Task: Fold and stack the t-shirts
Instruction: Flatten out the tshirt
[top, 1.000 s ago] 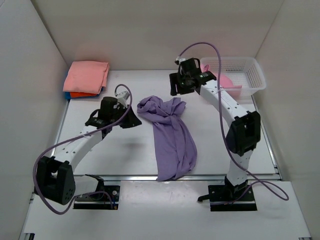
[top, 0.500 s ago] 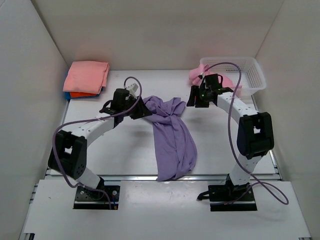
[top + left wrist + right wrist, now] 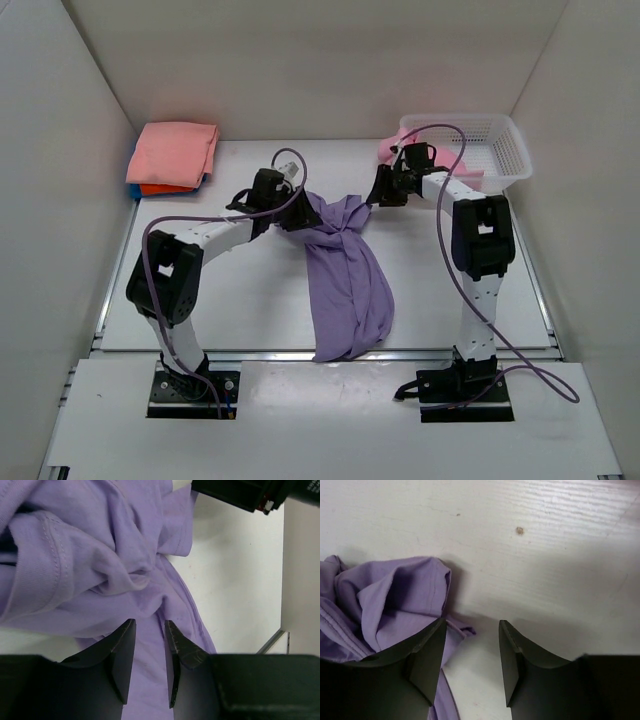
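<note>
Both arms have just come in to the purple shirt (image 3: 345,270). A second ago my left arm sat back on the left side, and my right arm was up high by the basket (image 3: 500,125). Now each one is low at a top corner of the shirt, left at the left corner and right at the right corner.

The shirt itself has not moved. It lies in the middle of the tabletop (image 3: 240,290), bunched up at the far end and long and loose toward me.

My left fingers (image 3: 122,655) have opened a bit. There is a small gap between them and purple cloth shows through it, right below. I do not see them pinching any cloth, so they hold nothing.

My right fingers (image 3: 425,655) have come in a little but are wide apart. The edge of the shirt is just beside one finger. The rest of the gap is bare tabletop. They hold nothing too.

I think this means I am about to grab the two top corners and pull the shirt out flat. It is not folded yet.

A pile (image 3: 172,150) of folded shirts waits in the far left corner, a salmon-pink one on top. A light pink shirt (image 3: 390,150) hangs at the basket's edge, so more work is left.
</note>
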{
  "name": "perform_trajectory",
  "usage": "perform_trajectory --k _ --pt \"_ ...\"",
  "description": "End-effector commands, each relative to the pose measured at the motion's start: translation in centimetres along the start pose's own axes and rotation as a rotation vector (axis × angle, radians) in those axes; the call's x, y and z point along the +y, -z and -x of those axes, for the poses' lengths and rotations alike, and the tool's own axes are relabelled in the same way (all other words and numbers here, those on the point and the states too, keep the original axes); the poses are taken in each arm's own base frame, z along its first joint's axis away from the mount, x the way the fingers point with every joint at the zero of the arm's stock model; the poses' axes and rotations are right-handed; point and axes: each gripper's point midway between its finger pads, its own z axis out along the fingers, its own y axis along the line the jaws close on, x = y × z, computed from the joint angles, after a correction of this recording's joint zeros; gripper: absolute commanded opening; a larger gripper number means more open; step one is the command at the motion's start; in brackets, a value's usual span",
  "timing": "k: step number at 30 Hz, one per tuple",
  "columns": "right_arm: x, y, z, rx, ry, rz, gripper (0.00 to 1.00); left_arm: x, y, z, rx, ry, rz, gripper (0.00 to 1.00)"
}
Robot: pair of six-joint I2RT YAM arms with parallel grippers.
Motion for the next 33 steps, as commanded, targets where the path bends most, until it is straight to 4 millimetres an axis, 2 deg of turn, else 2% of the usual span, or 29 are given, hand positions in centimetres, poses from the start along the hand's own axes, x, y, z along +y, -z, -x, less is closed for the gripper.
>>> perform_trajectory --k 1,2,4,5,6,8,9,10,12,14,16,18,20,21,22,26,29,30,32,33 --pt "1.5 0.1 2.3 -0.035 0.056 0.088 0.43 -2.1 0.7 1.7 -0.045 0.005 -0.053 0.4" --pt "1.7 0.1 2.4 -0.034 0.057 0.101 0.41 -1.6 0.7 1.4 -0.038 0.007 -0.042 0.4" --pt "2.4 0.4 2.1 -0.024 0.063 0.151 0.28 -0.7 1.3 1.9 -0.059 0.027 -0.029 0.42" --pt "3.0 0.5 1.5 -0.009 0.073 0.179 0.03 -1.0 1.5 1.8 -0.06 0.023 -0.038 0.42" --pt "3.5 0.7 1.6 -0.011 0.074 0.19 0.0 -0.7 1.7 1.7 -0.058 0.031 -0.037 0.43" --pt "4.3 2.0 0.9 0.006 0.072 0.224 0.0 -0.9 2.4 1.5 -0.057 0.04 -0.058 0.42" --pt "4.5 2.0 -0.5 0.034 0.075 0.222 0.0 -0.6 2.5 1.3 -0.052 0.046 -0.058 0.42" --pt "5.2 3.0 -0.2 0.017 0.096 0.221 0.0 -0.4 2.7 0.9 -0.049 0.048 -0.052 0.43" --pt "6.3 3.8 -1.6 0.023 0.124 0.218 0.0 -0.7 3.0 0.9 -0.061 0.04 -0.055 0.44" --pt "6.3 4.2 -2.7 0.0 0.148 0.168 0.0 -0.7 3.3 0.6 -0.061 0.047 -0.056 0.44" --pt "5.6 4.6 -2.4 -0.033 0.157 0.112 0.01 -1.1 3.5 -0.2 -0.053 0.062 -0.064 0.43" --pt "4.5 4.4 -2.1 -0.038 0.141 0.084 0.33 -1.0 3.6 -0.5 -0.046 0.063 -0.065 0.43" --pt "3.5 3.5 -1.6 -0.029 0.104 0.094 0.44 -1.6 3.9 -0.7 -0.046 0.064 -0.073 0.43" --pt "3.5 3.6 -0.5 -0.039 0.097 0.105 0.48 -1.5 3.9 -0.7 -0.048 0.065 -0.073 0.42" --pt "2.9 2.5 -1.1 -0.014 0.082 0.109 0.49 -1.6 4.2 -0.8 -0.047 0.065 -0.077 0.43" --pt "1.2 0.3 0.2 -0.009 0.065 0.068 0.5 -1.0 4.7 -0.9 -0.052 0.078 -0.068 0.42" --pt "0.8 -0.7 0.2 0.007 0.072 0.066 0.5 -0.6 4.9 -0.7 -0.073 0.078 -0.072 0.42" --pt "1.3 -0.8 0.8 0.001 0.086 0.079 0.5 -0.7 5.1 -0.6 -0.075 0.074 -0.079 0.42" --pt "1.4 -1.0 0.7 0.023 0.082 0.109 0.44 -0.1 5.1 -0.4 -0.081 0.093 -0.073 0.42" --pt "1.6 -1.2 0.5 0.032 0.085 0.119 0.32 -0.2 5.1 -0.7 -0.07 0.091 -0.079 0.42"
